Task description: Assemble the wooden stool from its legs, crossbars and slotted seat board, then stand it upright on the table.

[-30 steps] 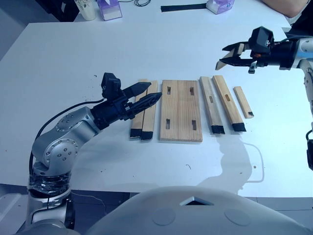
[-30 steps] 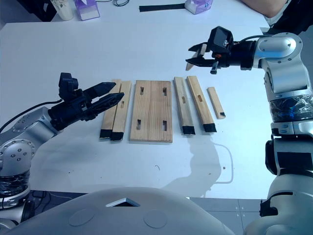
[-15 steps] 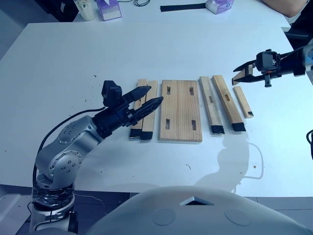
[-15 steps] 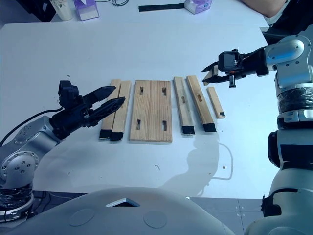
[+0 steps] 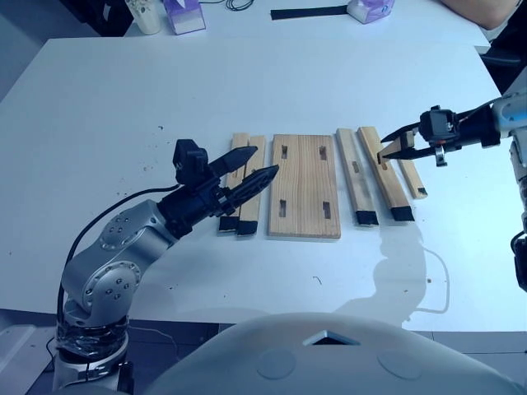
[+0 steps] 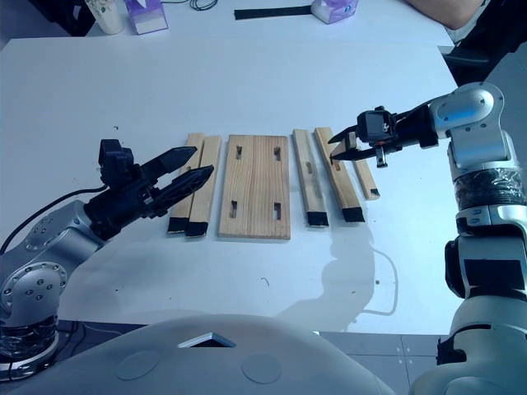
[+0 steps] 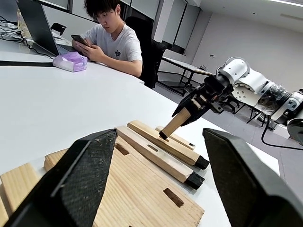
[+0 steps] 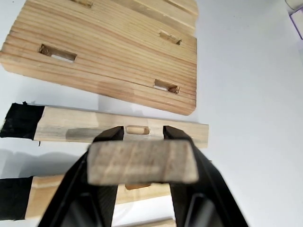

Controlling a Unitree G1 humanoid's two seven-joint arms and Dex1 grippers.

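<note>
The slotted seat board lies flat mid-table. Two legs lie side by side to its left, and two slotted legs to its right. A short crossbar rests on the table just beyond those. My right gripper is shut on another short crossbar, held tilted with its lower end at the slot of the outer right leg. My left gripper hovers open above the left pair of legs, holding nothing.
Along the table's far edge stand a purple tissue pack, a cup, a black strip and another tissue pack. Bare table surface stretches around the row of wooden parts.
My right gripper has come down and toward me with its crossbar, from high over the table's right side to the outer right leg. My left gripper has edged slightly right.
</note>
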